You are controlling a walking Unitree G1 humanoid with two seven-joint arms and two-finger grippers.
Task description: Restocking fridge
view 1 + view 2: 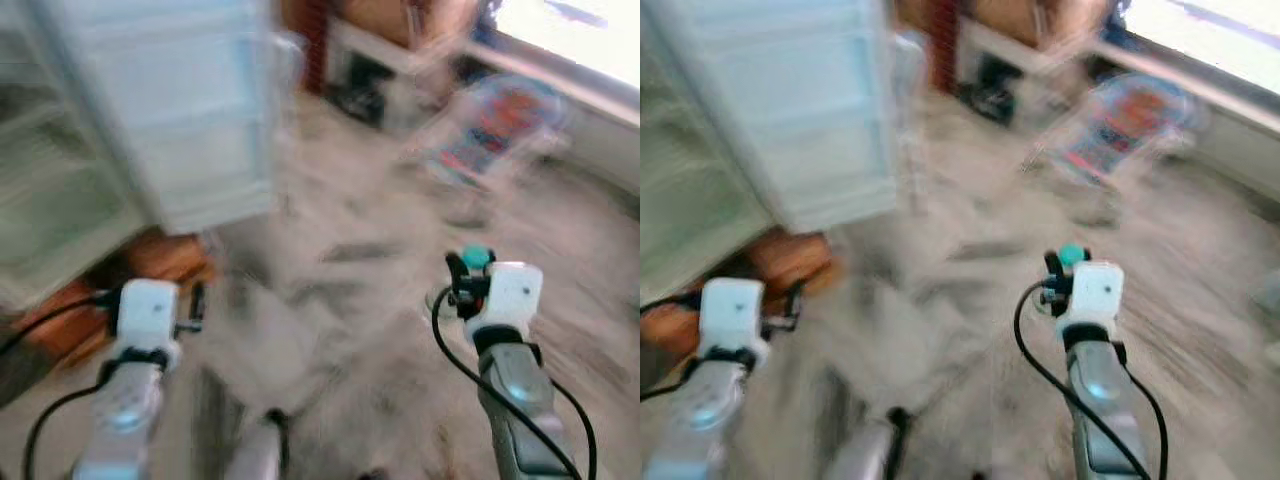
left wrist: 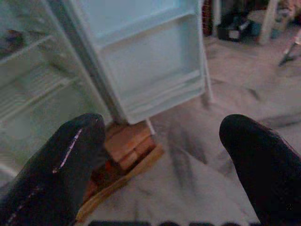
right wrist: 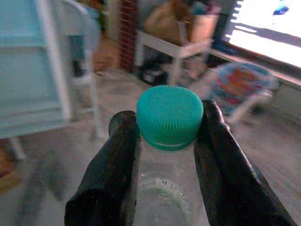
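My right gripper (image 3: 164,141) is shut on a clear plastic bottle with a green cap (image 3: 170,115), held upright just below the cap. In the left eye view the green cap (image 1: 476,257) shows above the right wrist, over the floor at the right. My left gripper (image 2: 164,155) is open with nothing between its fingers, facing the open fridge. The fridge (image 1: 60,180) stands at the left with its white door (image 1: 170,110) swung open, its door shelves (image 2: 155,80) bare and a dark thing on an inner shelf. The head views are blurred.
A stack of red-orange bricks (image 2: 127,146) lies under the fridge's front corner. A colourful folding chair (image 1: 495,125) stands at the back right near a bright window. A low white table (image 3: 176,47) with clutter is behind. Grey marbled floor (image 1: 340,300) lies ahead.
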